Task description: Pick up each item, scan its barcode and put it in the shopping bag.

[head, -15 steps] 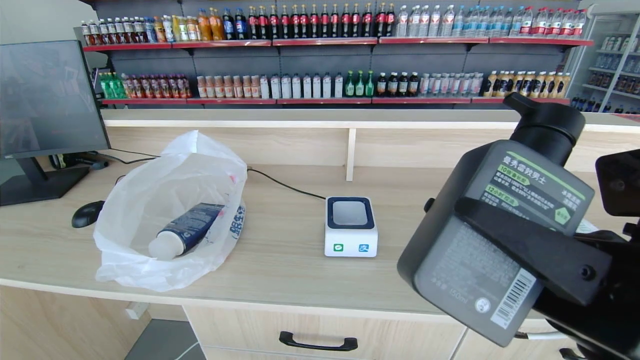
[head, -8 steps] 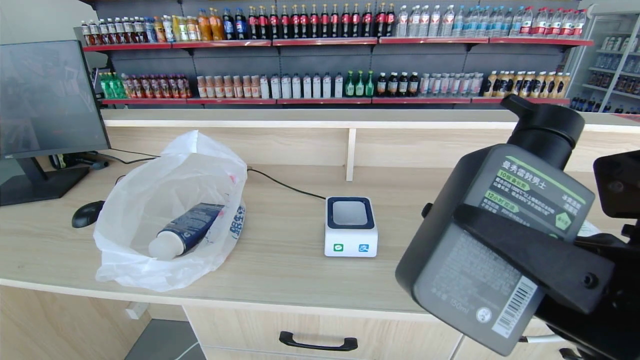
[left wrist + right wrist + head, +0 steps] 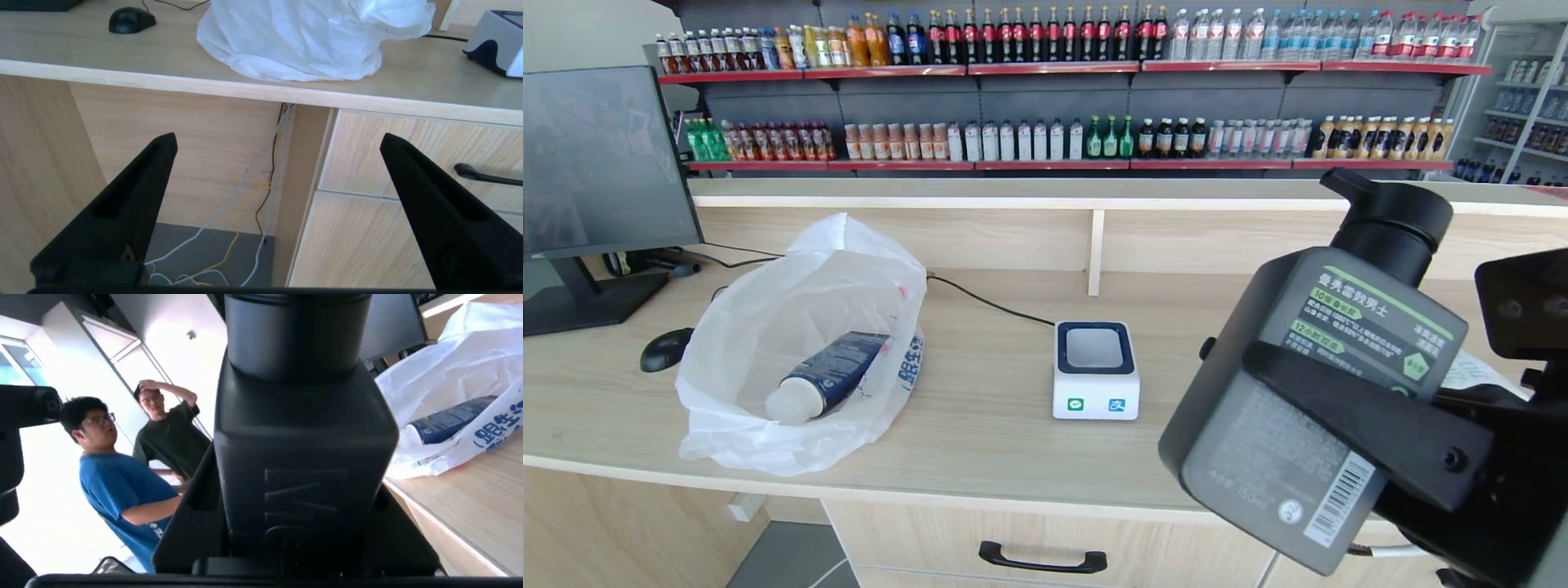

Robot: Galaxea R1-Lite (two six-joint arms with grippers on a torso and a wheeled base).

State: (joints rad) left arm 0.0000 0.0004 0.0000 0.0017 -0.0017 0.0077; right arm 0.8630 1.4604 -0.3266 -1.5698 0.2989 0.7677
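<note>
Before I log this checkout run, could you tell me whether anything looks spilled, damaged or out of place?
Nothing stands out. The bag lies open on the counter with a tube inside, the scanner stands square beside it, and the bottle is held tilted in the right gripper, intact, nothing spilled.

Matt plastic bottle point(image 3: 1307, 408), thin glossy plastic bag point(image 3: 800, 327), wood-grain counter point(image 3: 980, 425)

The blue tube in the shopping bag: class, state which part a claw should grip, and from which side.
Probably mid-body on the blue tube, from above through the open mouth of the shopping bag, claw across its width: it lies on its side with bag walls all around it.
</note>
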